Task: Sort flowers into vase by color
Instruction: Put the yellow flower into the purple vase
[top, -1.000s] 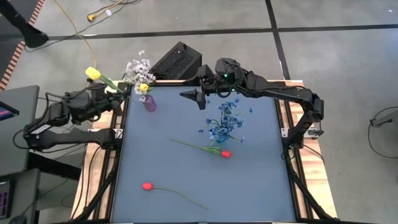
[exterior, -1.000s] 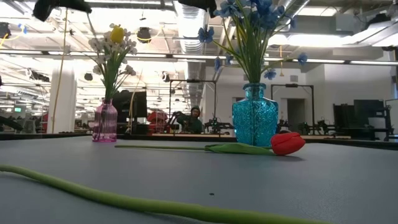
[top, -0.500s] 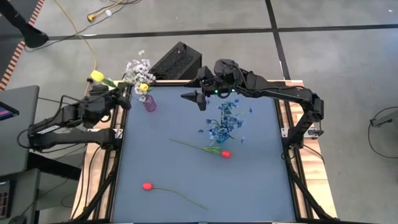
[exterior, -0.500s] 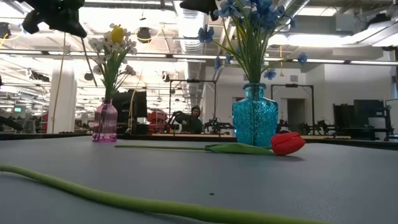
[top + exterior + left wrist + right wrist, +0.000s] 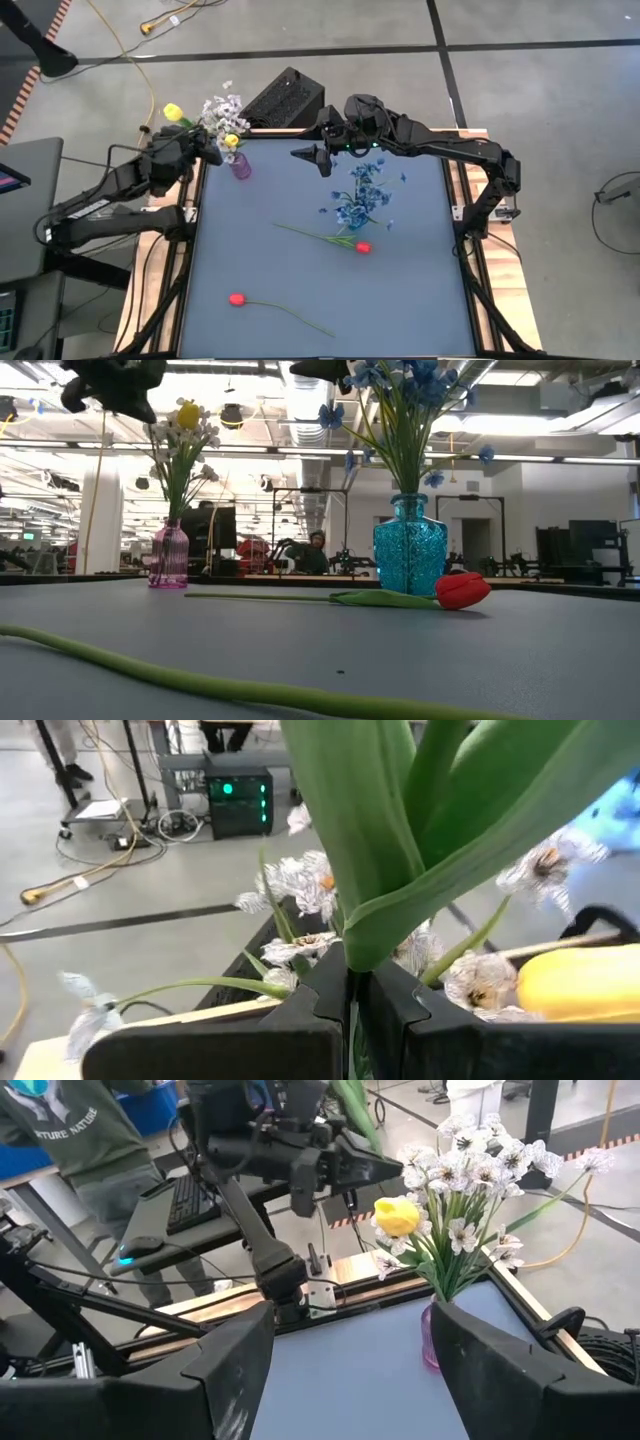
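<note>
My left gripper (image 5: 203, 148) is at the table's far left corner, beside the pink vase (image 5: 241, 166), and is shut on a yellow-budded flower (image 5: 173, 112). The pink vase stands upright on its base and holds white blossoms (image 5: 220, 110) and a yellow bud (image 5: 231, 141). My right gripper (image 5: 306, 153) hovers open near the far edge, above the table. The blue vase (image 5: 410, 547) holds blue sprigs (image 5: 365, 190). Two red tulips (image 5: 362, 246) (image 5: 237, 298) lie flat on the table. My left gripper pinches the yellow flower by its green stem and leaves (image 5: 350, 955) between the two fingers. The fingers come from the table's left, across the stem. The flower is lifted clear, and its leaves and bud rise above the fingers.
A black box (image 5: 283, 98) sits just beyond the far edge. Wooden rails (image 5: 455, 200) run along both sides. A person (image 5: 70, 1140) stands beyond the table by the left arm. Bare table lies between the two vases and along the near right.
My left gripper has moved toward the table's right, closer to the pink vase, carrying the yellow flower. The bud has swung along with it toward the white blossoms. The vases and the red tulips have stayed put.
</note>
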